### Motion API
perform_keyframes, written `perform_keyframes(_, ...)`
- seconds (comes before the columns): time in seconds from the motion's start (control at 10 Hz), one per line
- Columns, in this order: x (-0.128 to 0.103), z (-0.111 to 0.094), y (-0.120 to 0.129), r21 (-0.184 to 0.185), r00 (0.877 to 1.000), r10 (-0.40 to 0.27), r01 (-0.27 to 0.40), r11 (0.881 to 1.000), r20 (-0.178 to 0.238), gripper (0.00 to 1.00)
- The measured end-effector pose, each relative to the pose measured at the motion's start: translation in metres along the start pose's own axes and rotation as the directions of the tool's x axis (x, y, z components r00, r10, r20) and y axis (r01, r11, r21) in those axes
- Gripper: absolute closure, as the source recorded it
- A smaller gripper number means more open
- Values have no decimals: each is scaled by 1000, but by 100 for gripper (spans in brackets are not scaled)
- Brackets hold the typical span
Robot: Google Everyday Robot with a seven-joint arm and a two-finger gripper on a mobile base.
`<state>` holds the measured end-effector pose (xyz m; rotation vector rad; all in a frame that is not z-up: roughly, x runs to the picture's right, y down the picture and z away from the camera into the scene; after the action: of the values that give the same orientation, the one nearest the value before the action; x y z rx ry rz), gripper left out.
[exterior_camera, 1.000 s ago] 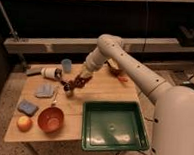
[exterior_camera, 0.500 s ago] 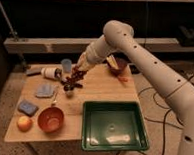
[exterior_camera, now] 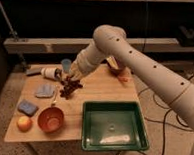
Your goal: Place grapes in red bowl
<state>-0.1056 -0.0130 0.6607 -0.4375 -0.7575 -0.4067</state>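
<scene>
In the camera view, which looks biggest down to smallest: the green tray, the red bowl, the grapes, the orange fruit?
1. Green plastic tray
2. Round orange-red bowl
3. Dark grape bunch at the gripper
4. Round orange-yellow fruit

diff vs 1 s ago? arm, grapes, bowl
The gripper carried the grapes slightly toward the table's middle, keeping hold; they are above the table, not yet over the red bowl. Red bowl, green tray and orange fruit stayed put.
</scene>
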Motion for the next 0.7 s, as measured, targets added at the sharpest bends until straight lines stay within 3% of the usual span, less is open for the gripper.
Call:
perform_keyframes(0.4,4,91,35,-115,996,-91,91,989,1,100)
perform_keyframes(0.5,-1,107,43,-136,992,-127,126,983,-1,100)
perform_keyframes(0.7,-6,121,54,-143,982,-188,184,973,-14,100)
